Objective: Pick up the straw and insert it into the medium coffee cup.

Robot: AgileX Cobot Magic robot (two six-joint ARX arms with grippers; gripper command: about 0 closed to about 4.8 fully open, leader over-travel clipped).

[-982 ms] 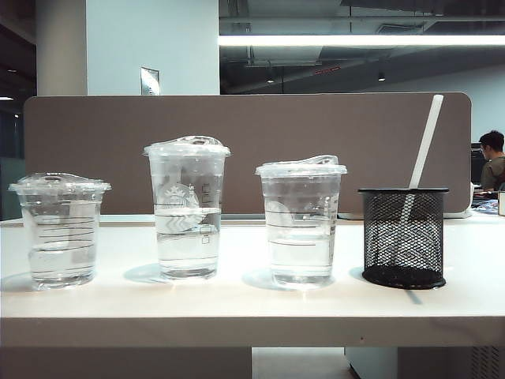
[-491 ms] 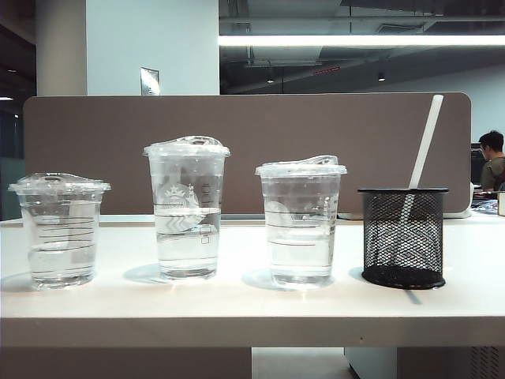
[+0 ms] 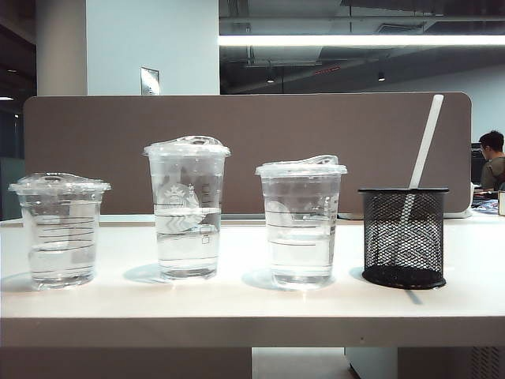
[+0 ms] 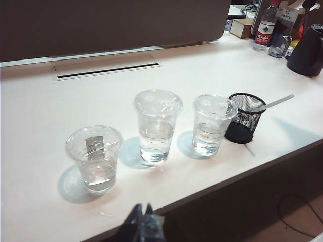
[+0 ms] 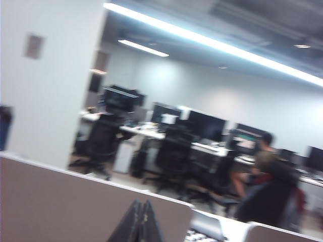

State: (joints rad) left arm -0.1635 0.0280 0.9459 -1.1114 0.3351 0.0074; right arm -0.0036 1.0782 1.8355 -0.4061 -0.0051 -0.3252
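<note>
We find three clear lidded cups in a row on the white table (image 3: 237, 304), each part-filled with clear liquid. From left to right in the exterior view they are a short squat cup (image 3: 60, 229), a tall cup (image 3: 187, 207) with printed boxes, and the medium coffee cup (image 3: 301, 221), which carries faint horizontal lines and a sip lid. Just beside the medium cup, on its right, stands a black mesh holder (image 3: 403, 237). The straw (image 3: 424, 146) rests inside that holder, leaning to the right with its upper end well above the rim — it touches none of the cups. A brown partition (image 3: 245, 126) runs behind the table. Neither arm appears in the exterior view. The left gripper (image 4: 143, 222) shows in its wrist view as two dark fingertips pressed together, closed on nothing, hanging off the near edge of the table, in front of the gap between the squat and tall cups and well apart from the straw. That view also shows bottles (image 4: 266, 25) at the far corner of the table. The right gripper (image 5: 140, 222) is likewise closed and empty; its blurred wrist view looks over the partition at an office with desks, monitors, chairs and a person (image 5: 267, 186), with no cup in sight.
</note>
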